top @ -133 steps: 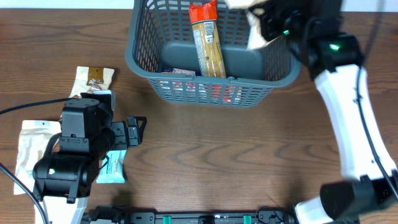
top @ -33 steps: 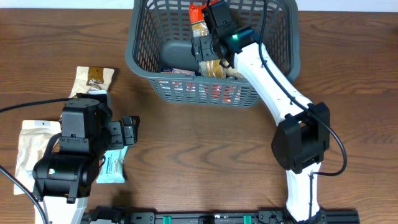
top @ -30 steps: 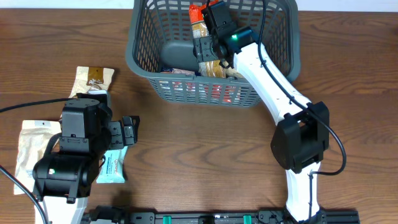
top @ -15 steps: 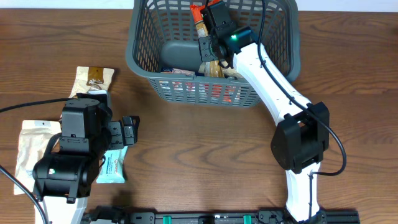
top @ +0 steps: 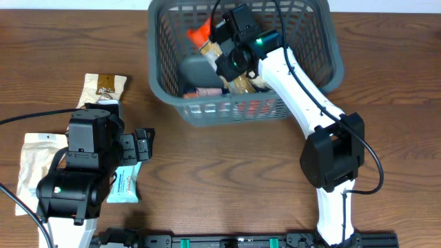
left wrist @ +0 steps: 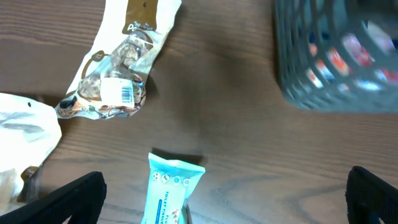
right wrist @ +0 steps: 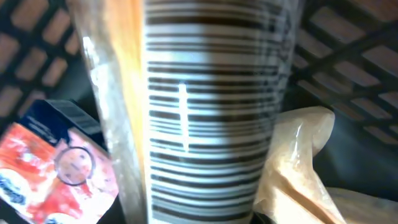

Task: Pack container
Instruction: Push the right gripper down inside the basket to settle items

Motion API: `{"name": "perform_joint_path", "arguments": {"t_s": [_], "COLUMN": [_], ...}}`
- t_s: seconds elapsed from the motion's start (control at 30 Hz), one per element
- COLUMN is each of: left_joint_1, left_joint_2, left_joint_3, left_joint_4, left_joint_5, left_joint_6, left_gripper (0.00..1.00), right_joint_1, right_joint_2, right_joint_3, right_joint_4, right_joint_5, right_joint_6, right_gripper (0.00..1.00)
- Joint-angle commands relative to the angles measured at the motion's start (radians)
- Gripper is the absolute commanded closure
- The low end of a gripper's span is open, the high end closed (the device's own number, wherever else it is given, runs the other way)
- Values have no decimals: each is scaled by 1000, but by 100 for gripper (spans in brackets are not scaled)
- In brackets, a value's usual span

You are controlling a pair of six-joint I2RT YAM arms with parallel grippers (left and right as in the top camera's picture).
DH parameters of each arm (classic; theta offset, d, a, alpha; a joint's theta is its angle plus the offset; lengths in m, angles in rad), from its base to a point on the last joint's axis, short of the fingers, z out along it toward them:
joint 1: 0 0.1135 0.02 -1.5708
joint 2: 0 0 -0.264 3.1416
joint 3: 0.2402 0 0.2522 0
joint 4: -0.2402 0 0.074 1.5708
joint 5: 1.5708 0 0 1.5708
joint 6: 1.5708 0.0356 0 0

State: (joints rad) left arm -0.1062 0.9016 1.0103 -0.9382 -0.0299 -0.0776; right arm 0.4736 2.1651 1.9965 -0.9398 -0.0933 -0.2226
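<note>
The container, a dark grey lattice basket [top: 234, 111], stands at the back middle, skewed on the table; its corner shows in the left wrist view [left wrist: 339, 56]. My right gripper [top: 227, 62] reaches inside it, against a long clear packet with an orange top [top: 201, 34]. That packet's barcode [right wrist: 205, 106] fills the right wrist view and hides the fingers. A red packet [right wrist: 62, 168] and a tan pouch [right wrist: 298, 155] lie beside it. My left gripper [top: 141, 145] is open and empty above a light-blue packet [left wrist: 168, 193].
On the table's left lie a brown-and-white snack packet [top: 103, 86], which also shows in the left wrist view [left wrist: 118, 81], and a white pouch [top: 31, 169]. The light-blue packet [top: 124, 184] lies beside the left arm.
The basket has slid and turned toward the front right. The long packet has tipped to the left, and my right gripper has moved with it. The left arm has not moved.
</note>
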Motion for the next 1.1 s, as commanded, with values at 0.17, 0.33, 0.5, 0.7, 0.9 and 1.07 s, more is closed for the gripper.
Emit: {"name": "perform_joint_path", "arguments": {"t_s": [0.17, 0.33, 0.5, 0.7, 0.9, 1.07], "left_joint_1": [5, 5, 5, 5, 5, 5], "left_joint_2": [-1, -1, -1, -1, -1, -1], "left_joint_3": [19, 19, 19, 19, 19, 19], "left_joint_4": [15, 19, 19, 19, 19, 19], "left_joint_5": [-5, -5, -5, -5, -5, -5], "left_joint_6": [6, 6, 6, 6, 6, 6], "left_gripper": [1, 1, 1, 1, 1, 1], "right_joint_1": [-8, -7, -7, -8, -7, -8], "right_joint_2": [-28, -29, -36, -61, -85, -86], "right_joint_3": [5, 12, 52, 81, 81, 81], "right_joint_4": [-14, 5, -10, -40, -110, -189], "right_joint_5": [-5, -6, -83, -211, -263, -263], "right_joint_6": [-206, -233, -322, -433, -549, -615], "right_gripper": [99, 99, 99, 99, 99, 99]}}
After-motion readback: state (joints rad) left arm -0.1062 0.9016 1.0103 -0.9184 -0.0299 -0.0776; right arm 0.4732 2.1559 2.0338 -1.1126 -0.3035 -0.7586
